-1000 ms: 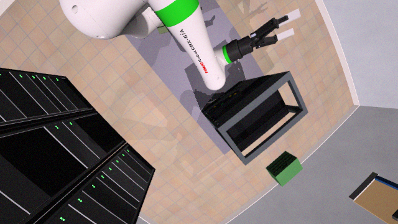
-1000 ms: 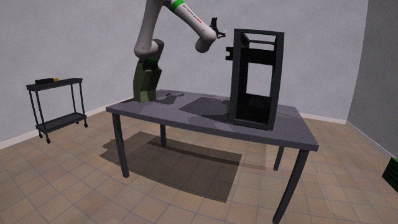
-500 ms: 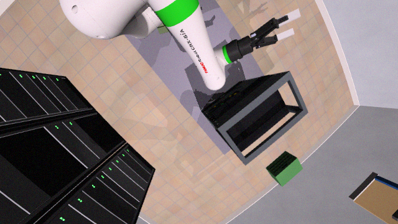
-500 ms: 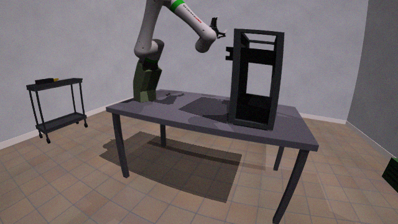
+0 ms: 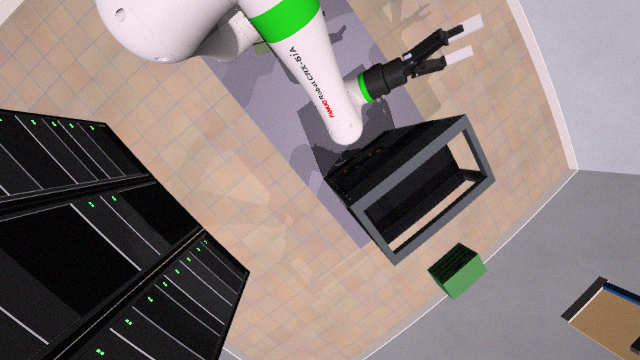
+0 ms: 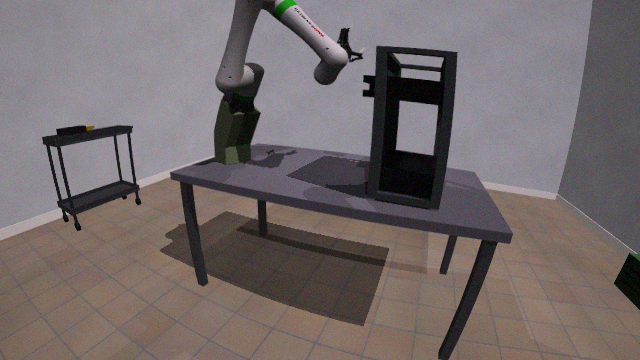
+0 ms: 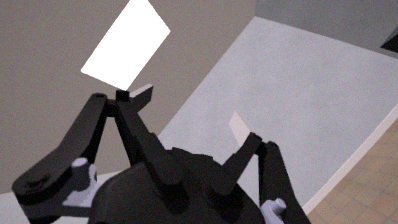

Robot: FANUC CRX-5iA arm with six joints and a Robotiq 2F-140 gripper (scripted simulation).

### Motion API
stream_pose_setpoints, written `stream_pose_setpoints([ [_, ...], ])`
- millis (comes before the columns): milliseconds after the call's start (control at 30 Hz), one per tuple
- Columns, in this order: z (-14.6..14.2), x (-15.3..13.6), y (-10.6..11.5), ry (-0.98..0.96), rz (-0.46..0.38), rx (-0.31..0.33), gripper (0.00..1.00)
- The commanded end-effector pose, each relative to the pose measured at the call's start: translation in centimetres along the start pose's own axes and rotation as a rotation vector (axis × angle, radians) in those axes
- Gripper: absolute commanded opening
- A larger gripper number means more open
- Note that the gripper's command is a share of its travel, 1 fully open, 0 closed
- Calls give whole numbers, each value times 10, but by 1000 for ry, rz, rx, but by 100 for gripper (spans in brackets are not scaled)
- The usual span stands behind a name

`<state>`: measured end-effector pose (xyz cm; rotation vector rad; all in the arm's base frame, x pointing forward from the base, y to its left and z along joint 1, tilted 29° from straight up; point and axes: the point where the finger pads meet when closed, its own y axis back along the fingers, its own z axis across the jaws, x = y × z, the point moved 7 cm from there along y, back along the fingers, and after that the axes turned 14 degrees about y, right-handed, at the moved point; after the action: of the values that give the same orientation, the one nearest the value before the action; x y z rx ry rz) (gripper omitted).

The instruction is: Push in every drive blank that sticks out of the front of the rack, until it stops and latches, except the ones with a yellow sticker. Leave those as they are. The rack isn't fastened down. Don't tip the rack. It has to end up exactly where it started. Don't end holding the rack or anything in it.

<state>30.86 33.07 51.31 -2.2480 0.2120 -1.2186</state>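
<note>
hovering up near the top of the rack (image 6: 384, 120), the tool (image 5: 452, 44) is fully released, its two white fingertips (image 5: 459, 55) spread wide with nothing between them. in the top view it sits off to one side of the rack's front upper corner, apart from the frame and not touching it. the wrist view shows only the spread fingers against the wall and floor; the rack is not in that view.

the rack stands upright on the grey surface (image 6: 260, 180), toward its right end in the exterior view, well apart from the arm's green pedestal (image 6: 235, 132). a dark drive blank (image 6: 369, 86) sticks out of the rack's front near the top, on the side facing the arm. from above, small yellow marks (image 5: 371, 155) show along the front edge of the rack, too small to tell which blanks they sit on.

a green box (image 5: 457, 270) lies on the floor beyond the rack, and a black cart (image 6: 50, 141) stands by the wall.
</note>
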Motion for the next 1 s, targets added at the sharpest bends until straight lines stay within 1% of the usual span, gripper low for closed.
stream_pose_setpoints([
  [0,0,0,0,0,0,0,100],
  [567,0,0,2,1,4,-4,100],
  [700,0,1,8,6,18,-19,100],
  [867,0,3,24,17,54,-56,100],
  [933,0,3,24,17,54,-56,100],
  [967,0,4,28,20,64,-67,100],
])
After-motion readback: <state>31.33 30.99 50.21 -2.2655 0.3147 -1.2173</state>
